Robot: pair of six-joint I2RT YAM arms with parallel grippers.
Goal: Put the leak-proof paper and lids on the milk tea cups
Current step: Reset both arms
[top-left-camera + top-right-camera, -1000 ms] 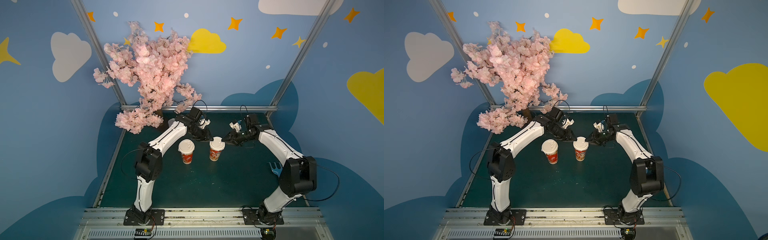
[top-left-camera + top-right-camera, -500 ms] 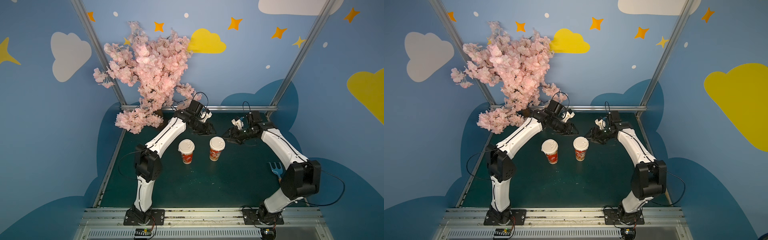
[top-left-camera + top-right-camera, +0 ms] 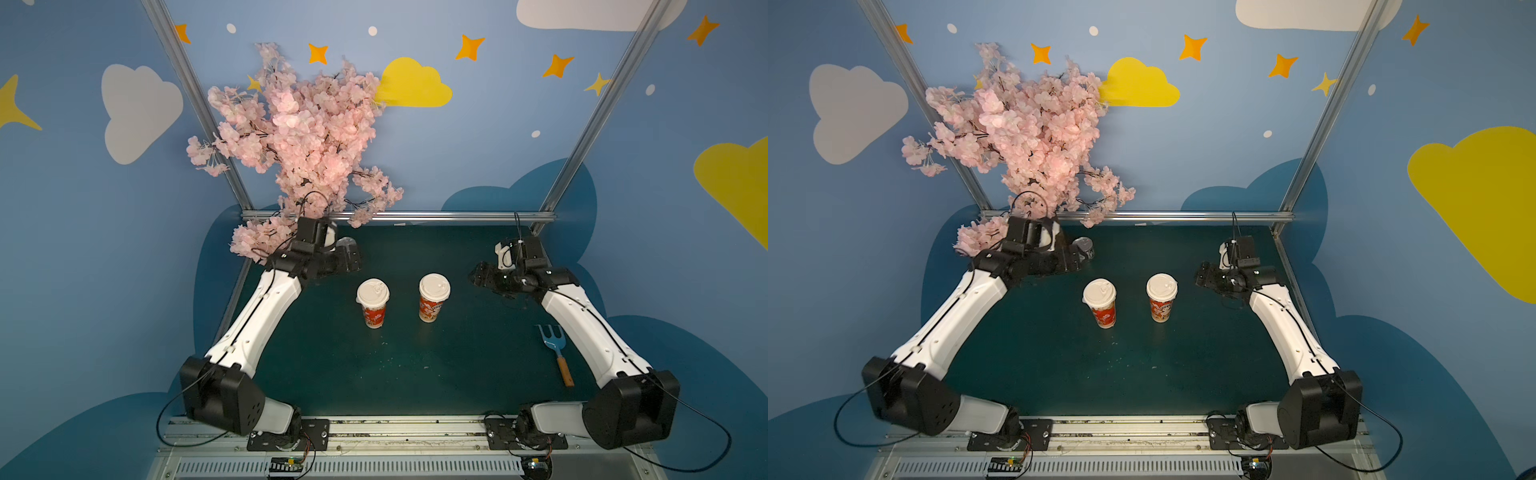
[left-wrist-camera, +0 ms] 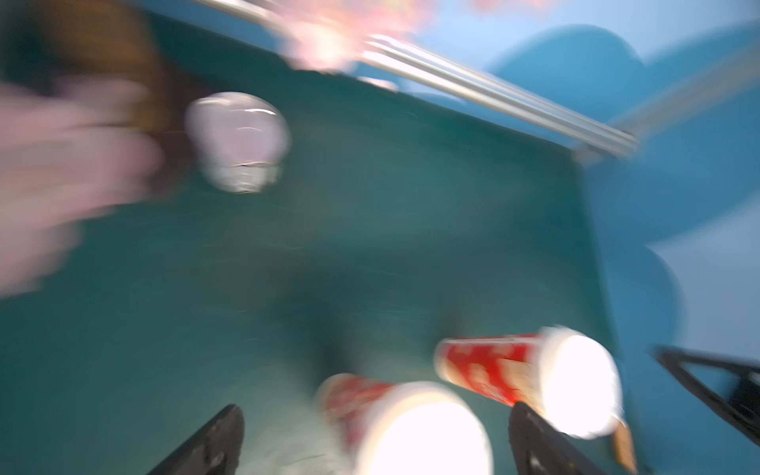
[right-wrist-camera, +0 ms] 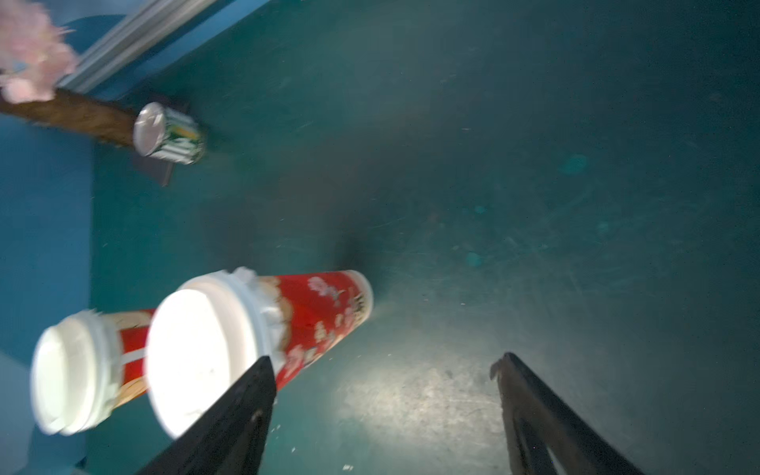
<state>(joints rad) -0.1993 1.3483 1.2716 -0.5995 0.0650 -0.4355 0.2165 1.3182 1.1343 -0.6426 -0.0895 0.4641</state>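
1. The dark green table mat [image 3: 415, 374] is filling the floor of the booth. An aluminium rail [image 3: 415, 216] is bounding its far edge, and slanted posts are rising from both far corners.
2. The pink blossom tree [image 3: 299, 137] is overhanging the far-left corner, crowding the left arm's wrist.
3. The left gripper [image 4: 375, 411] is hovering far-left of the cups with its jaws spread wide and nothing between them.
4. The right gripper [image 5: 384, 360] is hovering to the right of the cups, well apart from them. Its jaws are also parted and gripping nothing.
5. The left milk tea cup [image 3: 374, 309] and the right milk tea cup [image 3: 432, 303] are standing upright mid-table, near each other but not touching. Each is wearing a white domed lid [image 3: 434, 286].
6. Bare mat is lying on the near side of the cups, and a gap is separating each cup from its gripper.
7. A blue garden fork [image 3: 555, 345] is lying near the right edge, just beside the right forearm.
8. A silver tin can [image 3: 1084, 247] is standing far left by the trunk, just beside the left gripper.
9. The leak-proof paper [image 5: 274, 306] is showing as a crinkled fringe under the right cup's lid. A small flap [image 3: 360, 300] is sticking out under the left cup's lid.
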